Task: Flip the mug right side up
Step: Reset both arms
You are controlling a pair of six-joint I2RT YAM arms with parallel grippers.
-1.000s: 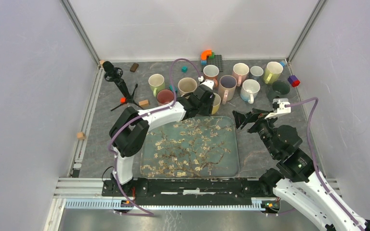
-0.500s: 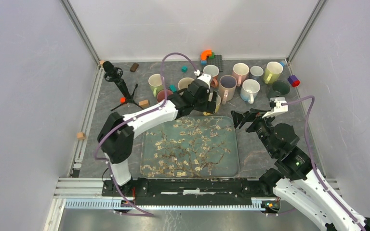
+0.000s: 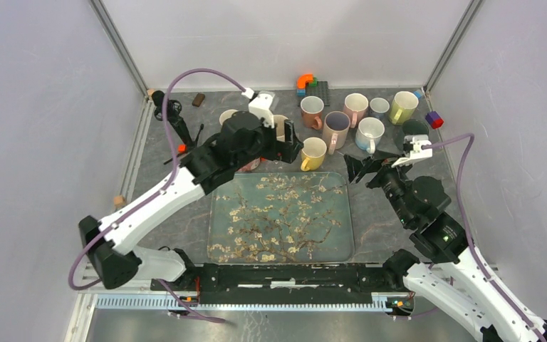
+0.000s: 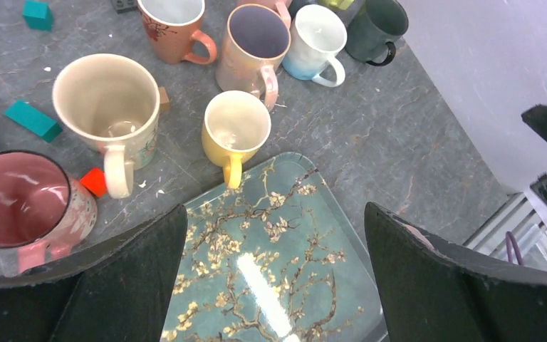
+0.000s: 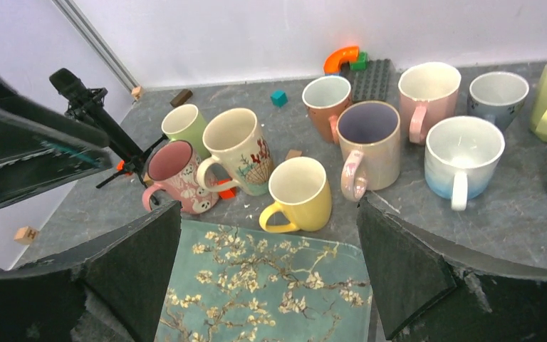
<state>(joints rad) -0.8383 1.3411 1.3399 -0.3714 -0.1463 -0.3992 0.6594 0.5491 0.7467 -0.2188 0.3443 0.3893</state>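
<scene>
My left gripper (image 4: 274,214) hung above the far edge of the tray (image 4: 256,271), its two fingers spread wide with nothing between them. My right gripper (image 5: 268,204) was spread just as wide and also held nothing; it looked in over the tray's far right corner.

The yellow mug (image 4: 236,128) stood on the table (image 4: 370,121) with its mouth up, just beyond the tray's far edge. Its handle pointed back toward the tray and reached the rim. From the left wrist it lay between and beyond my two fingers.

The mug was crowded. A cream mug (image 4: 107,107) stood just beside it on the left, handle toward me, with a small red block (image 4: 94,182) at its foot and a pink mug (image 4: 21,203) nearer still on that side. A lilac mug (image 4: 253,46) stood just behind the yellow one, its pink handle turned toward it. A white mug (image 4: 315,39) sat beside the lilac one, a dark green mug (image 4: 374,28) farther right, and a salmon mug (image 4: 174,21) farther back. All of these showed open mouths.

A teal block (image 4: 33,120) lay left of the cream mug. From the right wrist a microphone stand (image 5: 89,107) rose at the far left, well apart from the yellow mug.
</scene>
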